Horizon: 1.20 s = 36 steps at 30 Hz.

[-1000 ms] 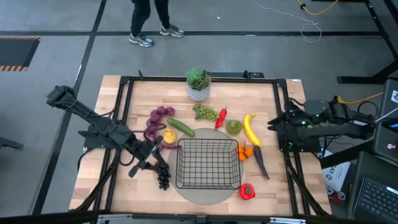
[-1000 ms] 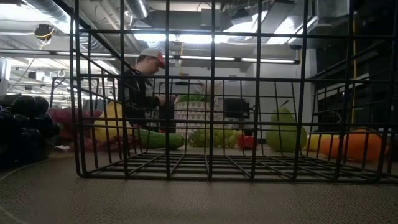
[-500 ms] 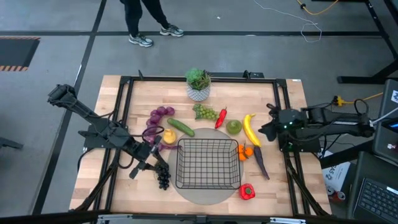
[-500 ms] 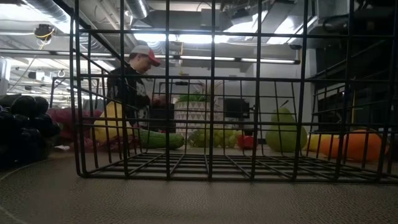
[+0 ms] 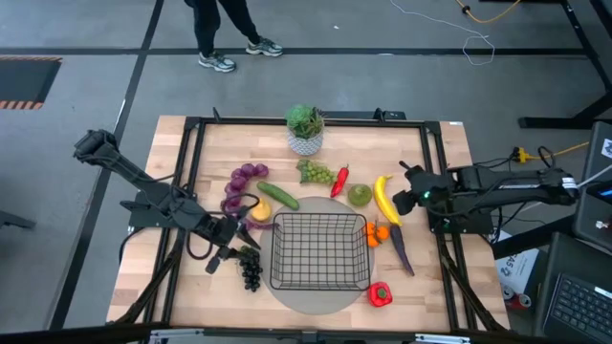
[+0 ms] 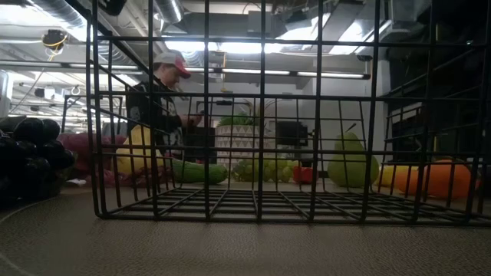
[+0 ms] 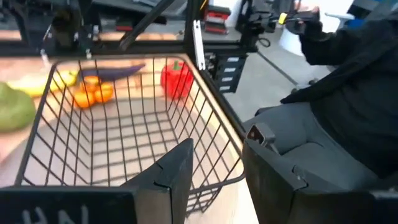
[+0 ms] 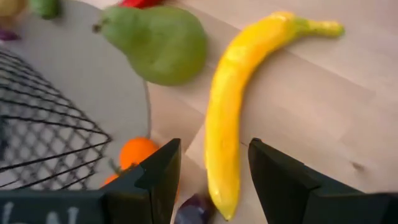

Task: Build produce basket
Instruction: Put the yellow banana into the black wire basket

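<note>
The black wire basket (image 5: pixel 320 250) stands on a round grey mat with nothing in it. The produce lies around it: banana (image 5: pixel 384 198), pear (image 5: pixel 360 195), cucumber (image 5: pixel 278 195), purple grapes (image 5: pixel 244 182), black grapes (image 5: pixel 251 272), oranges (image 5: pixel 380 232), eggplant (image 5: pixel 401 248), red pepper (image 5: pixel 380 294). My left gripper (image 5: pixel 229 258) hovers open at the basket's left side, above the black grapes, facing the basket (image 7: pixel 124 124). My right gripper (image 5: pixel 404 198) is open just right of the banana, tilted down; the banana (image 8: pixel 233 106) shows between its fingers, untouched.
A white potted plant (image 5: pixel 305 129) stands at the table's far edge, with green grapes (image 5: pixel 316 173) and a red chili (image 5: pixel 338 181) in front of it. A black frame rail (image 5: pixel 435 172) runs along the table's sides. A person stands beyond the far edge (image 5: pixel 225 33).
My right gripper has moved from the table's right edge toward the banana, sinking and tipping its fingers downward. My left gripper has swung slightly toward the far edge while staying in place. The produce and the basket have not moved.
</note>
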{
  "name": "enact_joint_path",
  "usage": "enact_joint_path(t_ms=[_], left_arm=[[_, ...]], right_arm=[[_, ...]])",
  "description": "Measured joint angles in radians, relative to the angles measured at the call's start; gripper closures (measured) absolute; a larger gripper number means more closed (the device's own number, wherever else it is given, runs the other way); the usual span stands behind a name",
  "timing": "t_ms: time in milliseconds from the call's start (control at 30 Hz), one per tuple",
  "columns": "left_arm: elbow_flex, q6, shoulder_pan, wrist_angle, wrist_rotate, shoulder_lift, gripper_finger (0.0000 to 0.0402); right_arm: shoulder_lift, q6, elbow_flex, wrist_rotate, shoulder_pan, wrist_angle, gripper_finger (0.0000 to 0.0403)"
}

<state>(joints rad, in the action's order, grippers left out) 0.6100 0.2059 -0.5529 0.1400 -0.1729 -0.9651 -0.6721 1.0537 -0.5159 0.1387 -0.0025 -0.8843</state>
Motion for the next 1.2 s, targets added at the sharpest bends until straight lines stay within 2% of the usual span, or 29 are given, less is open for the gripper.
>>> enact_joint_path(t_ms=[267, 867, 1200], left_arm=[[-0.001, 0.005, 0.0, 0.006, -0.039, -0.049, 0.0268], [-0.001, 0.03, 0.0, 0.004, -0.047, -0.059, 0.0268], [-0.001, 0.028, 0.0, 0.004, -0.048, -0.059, 0.0268]], right_arm=[[-0.158, 0.051, 0.0, 0.027, 0.0, 0.031, 0.0215], [-0.484, 0.0, 0.0, 0.029, 0.0, 0.223, 0.0215], [-0.617, -0.042, 0.001, 0.028, 0.0, 0.255, 0.0215]])
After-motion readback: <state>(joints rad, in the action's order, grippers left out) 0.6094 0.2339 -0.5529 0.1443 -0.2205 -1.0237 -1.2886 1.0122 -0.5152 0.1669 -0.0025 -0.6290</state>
